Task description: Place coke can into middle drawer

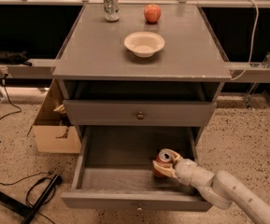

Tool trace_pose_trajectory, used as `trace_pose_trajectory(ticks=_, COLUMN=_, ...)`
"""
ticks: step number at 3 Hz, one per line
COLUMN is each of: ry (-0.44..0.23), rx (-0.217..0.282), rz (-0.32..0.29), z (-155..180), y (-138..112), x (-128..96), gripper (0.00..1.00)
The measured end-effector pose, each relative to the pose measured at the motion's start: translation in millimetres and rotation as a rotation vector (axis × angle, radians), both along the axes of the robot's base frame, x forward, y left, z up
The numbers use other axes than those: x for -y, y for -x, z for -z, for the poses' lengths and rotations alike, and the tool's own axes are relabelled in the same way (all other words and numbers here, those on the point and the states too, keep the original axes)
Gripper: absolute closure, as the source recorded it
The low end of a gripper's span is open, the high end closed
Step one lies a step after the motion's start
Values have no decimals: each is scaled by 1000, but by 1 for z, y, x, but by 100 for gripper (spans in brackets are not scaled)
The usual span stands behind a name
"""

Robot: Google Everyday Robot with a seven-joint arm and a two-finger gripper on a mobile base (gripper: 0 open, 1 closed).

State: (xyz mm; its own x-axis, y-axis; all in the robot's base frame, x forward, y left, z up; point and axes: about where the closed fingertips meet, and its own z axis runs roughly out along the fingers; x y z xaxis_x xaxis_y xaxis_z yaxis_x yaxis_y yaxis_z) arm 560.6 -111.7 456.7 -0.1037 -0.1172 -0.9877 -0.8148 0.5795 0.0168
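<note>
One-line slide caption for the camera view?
The hand is letting go of the coke can inside the open middle drawer, right of centre.

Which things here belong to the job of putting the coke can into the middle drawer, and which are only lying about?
Belong to the job: coke can, tilted inside the drawer; middle drawer, pulled open; gripper, opening around the can in the drawer's right part.

Only lying about: silver-white can, apple and bowl on the cabinet top; upper drawer, closed; cardboard box at the left.
</note>
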Motion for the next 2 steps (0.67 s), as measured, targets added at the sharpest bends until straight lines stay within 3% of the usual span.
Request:
trace_pose_trajectory(ticks=1, ry=0, rx=0, rz=0, z=0, y=0, x=0, gripper=35)
trace_pose_trajectory(ticks=2, ry=0, rx=0, rz=0, z=0, y=0, x=0, gripper=4)
